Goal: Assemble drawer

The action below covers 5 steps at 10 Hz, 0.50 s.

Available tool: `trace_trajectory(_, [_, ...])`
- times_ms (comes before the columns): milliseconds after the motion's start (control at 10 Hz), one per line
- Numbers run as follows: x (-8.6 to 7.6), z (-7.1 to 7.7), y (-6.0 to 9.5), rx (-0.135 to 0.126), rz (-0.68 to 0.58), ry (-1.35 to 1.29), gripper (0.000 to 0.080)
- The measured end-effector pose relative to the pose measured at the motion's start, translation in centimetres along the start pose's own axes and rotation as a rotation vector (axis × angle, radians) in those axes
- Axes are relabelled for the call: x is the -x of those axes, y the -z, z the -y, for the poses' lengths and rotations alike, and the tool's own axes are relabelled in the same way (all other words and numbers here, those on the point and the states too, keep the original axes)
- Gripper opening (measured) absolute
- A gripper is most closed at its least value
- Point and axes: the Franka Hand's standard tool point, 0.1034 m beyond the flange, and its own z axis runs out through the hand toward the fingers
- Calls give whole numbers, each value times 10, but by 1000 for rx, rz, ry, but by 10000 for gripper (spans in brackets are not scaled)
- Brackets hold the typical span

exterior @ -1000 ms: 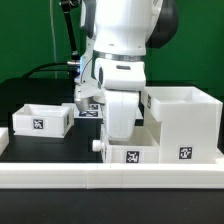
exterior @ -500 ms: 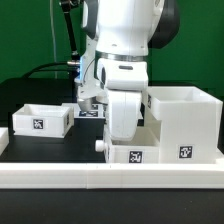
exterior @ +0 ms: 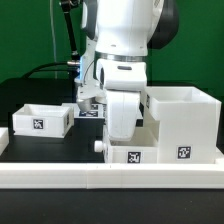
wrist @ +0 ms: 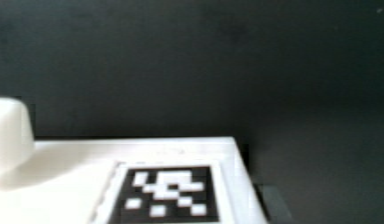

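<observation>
The hand [exterior: 119, 133] hangs low over the table [exterior: 40, 150], just on the exterior view's left of the casing [exterior: 181, 122]. The arm's bulky white wrist covers it, so I cannot tell whether it is released or clenched. In the wrist view one blurred white knob [wrist: 8, 142] shows at the picture's edge, with nothing visibly against it. Beyond that knob lies a flat white surface [wrist: 73, 160] carrying a black-and-white square tag [wrist: 169, 192]; its blocky pattern is plain enough, but which part the surface belongs to is not clear.

In front of the hand sits the middle tray [exterior: 133, 154], a shallow white box that touches or nearly touches the casing's near corner. Its front wall wears a square tag [exterior: 133, 156]. A small white knob [exterior: 100, 146] sticks out from this tray's end wall, the one far from the casing.

The casing itself is a tall open-topped white cube, upright, with one tag [exterior: 185, 153] low on its front face.

Well apart from the casing, past the arm, stands the left tray [exterior: 40, 118] — open side up, a tag [exterior: 38, 125] on its front wall.

All tags in the exterior view are too small to read as codes. A long white rail [exterior: 110, 181] runs along the table's front edge, just before the casing and the middle tray.
</observation>
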Motion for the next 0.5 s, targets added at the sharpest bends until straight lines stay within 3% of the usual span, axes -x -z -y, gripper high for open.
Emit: trace_trajectory(500, [-7, -5, 0, 4, 0, -13, 42])
